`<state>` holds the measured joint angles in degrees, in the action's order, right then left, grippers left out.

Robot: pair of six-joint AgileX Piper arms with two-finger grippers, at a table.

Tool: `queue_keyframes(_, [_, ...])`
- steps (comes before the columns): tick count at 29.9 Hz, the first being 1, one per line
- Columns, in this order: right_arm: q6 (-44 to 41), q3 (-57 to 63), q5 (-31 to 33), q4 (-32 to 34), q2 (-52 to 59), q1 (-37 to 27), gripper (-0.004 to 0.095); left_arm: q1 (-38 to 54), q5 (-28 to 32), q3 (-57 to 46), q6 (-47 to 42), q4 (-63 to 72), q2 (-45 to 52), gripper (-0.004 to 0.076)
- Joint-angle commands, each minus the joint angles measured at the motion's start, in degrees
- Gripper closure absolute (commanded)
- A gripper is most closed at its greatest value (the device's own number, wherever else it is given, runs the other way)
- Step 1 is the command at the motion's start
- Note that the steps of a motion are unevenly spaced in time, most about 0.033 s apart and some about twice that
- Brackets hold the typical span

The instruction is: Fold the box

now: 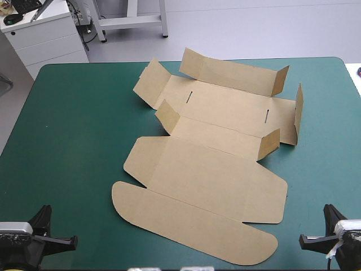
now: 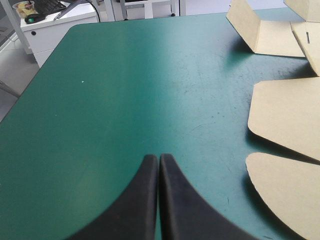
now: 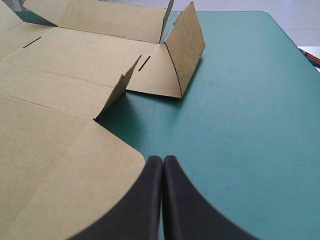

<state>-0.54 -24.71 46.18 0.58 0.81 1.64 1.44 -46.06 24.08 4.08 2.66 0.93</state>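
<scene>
Brown cut sheet of board, the box (image 1: pixel 208 169), lies unfolded mid-table on the teal-green cover (image 1: pixel 73 141), with its side flaps and far wall half raised. Only the high view shows it whole; the wrist views catch its edges. The black-finned left gripper (image 2: pixel 158 159) and right gripper (image 3: pixel 162 160) are clenched empty over bare cover at the near corners.

A white drawer cabinet (image 1: pixel 48 39) (keyboard (image 2: pixel 47 6) on top) stands beyond the far left corner of the teal-green cover (image 1: pixel 73 141).
</scene>
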Motion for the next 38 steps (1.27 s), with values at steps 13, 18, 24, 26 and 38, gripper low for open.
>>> queue_keyframes(13, [0.2, -1.7, -4.2, 0.3, 1.3, 0.2, 0.0306, -0.4, 4.2, 1.8, -0.3, 0.2, 0.8, 0.0734])
queue_keyframes(18, [-0.9, -1.7, -4.2, 1.0, 1.3, 0.2, 0.0194, -0.4, 4.2, 1.8, -0.3, 0.2, 0.8, 0.0734])
queue_keyframes(24, [-0.8, -1.9, -3.8, 1.1, -0.7, 0.2, 0.0194, -0.4, 4.2, 1.8, -0.4, 0.2, 0.8, 0.0734])
queue_keyframes(26, [-1.1, -2.3, -4.1, 0.7, -2.6, 0.2, 0.0194, -0.4, 4.2, 1.8, -0.4, 0.2, 0.8, 0.0734])
queue_keyframes(38, [-4.5, -15.2, -3.4, -6.8, -28.9, 0.2, 0.0194, -0.4, 4.2, 1.8, -0.4, 0.2, 0.8, 0.0734])
